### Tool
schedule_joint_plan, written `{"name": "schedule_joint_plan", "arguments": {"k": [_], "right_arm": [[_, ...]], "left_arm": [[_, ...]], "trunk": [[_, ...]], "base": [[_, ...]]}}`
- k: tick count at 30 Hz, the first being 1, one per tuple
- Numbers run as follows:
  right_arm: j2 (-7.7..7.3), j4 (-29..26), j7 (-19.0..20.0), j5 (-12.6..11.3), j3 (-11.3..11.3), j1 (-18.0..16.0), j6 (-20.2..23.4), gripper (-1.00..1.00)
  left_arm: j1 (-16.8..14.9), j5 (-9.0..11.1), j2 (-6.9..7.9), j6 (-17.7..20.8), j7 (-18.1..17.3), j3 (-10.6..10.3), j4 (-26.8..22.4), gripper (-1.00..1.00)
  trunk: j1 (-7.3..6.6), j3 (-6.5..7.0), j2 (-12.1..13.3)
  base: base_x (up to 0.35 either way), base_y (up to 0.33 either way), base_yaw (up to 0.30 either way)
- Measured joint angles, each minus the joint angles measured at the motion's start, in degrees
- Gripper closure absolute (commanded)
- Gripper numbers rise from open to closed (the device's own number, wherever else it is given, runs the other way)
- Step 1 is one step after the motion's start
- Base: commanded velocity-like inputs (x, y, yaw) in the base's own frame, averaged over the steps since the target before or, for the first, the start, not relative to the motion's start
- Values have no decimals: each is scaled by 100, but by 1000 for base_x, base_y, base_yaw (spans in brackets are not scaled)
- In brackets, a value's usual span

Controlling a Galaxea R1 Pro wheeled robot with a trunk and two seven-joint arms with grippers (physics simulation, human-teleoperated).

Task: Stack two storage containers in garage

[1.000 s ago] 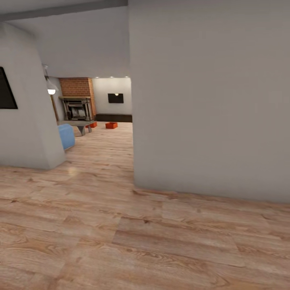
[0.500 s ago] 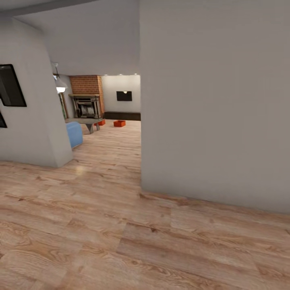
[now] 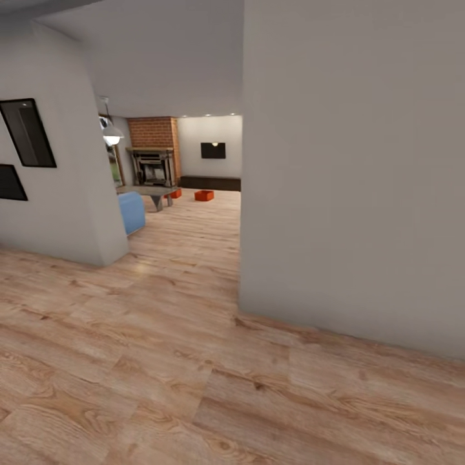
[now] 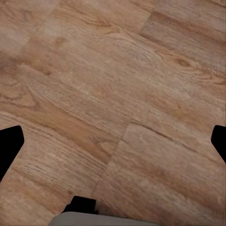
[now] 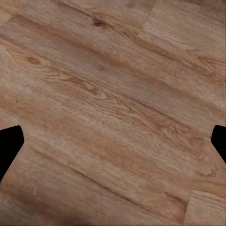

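On the left, a pale wall (image 3: 58, 194) carrying two dark frames (image 3: 27, 132) is seen, and past its corner the blue sofa (image 3: 132, 212) juts out on the wood floor (image 3: 161, 361). Further in, a white lamp (image 3: 112, 135) hangs near a brick fireplace (image 3: 152, 165), with a grey low table (image 3: 150, 192) in front of it. The two storage containers are found far off in the living room: one container (image 3: 175, 193) sits just beside the table, partly hidden by it, and the other container (image 3: 204, 195) rests on the floor a little to its right, apart from the first. To the right, a broad near wall (image 3: 355, 181) blocks the rest.

In the wrist views the left gripper (image 4: 113, 141) and the right gripper (image 5: 113, 139) are held with fingers spread wide apart over bare planks — nothing is gripped.

The task is judged barely begun: neither container has been picked up, the garage is yet to be reached, and both carries and the stacking are left. An approach through the opening would be called for first.
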Motion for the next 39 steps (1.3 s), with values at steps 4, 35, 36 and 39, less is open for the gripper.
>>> {"name": "schedule_joint_plan", "arguments": {"k": [4, 35, 36, 39], "right_arm": [[2, -3, 0, 5, 0, 0, 2, -100], [0, -2, 0, 6, 0, 0, -6, -100], [0, -5, 0, 6, 0, 0, -6, -100], [2, -3, 0, 6, 0, 0, -6, -100]], "left_arm": [[0, 0, -2, 0, 0, 0, 0, -100], [0, 0, 11, 4, 0, 1, -1, -100], [0, 1, 11, 4, 0, 1, -1, -100], [0, 0, 14, 4, 0, 0, -2, -100]], "trunk": [[0, -24, 0], [0, -13, 0], [0, -5, 0], [0, 17, 0]], "base": [[326, 0, 160], [326, 0, 196], [326, 0, 172], [326, 0, 172]]}}
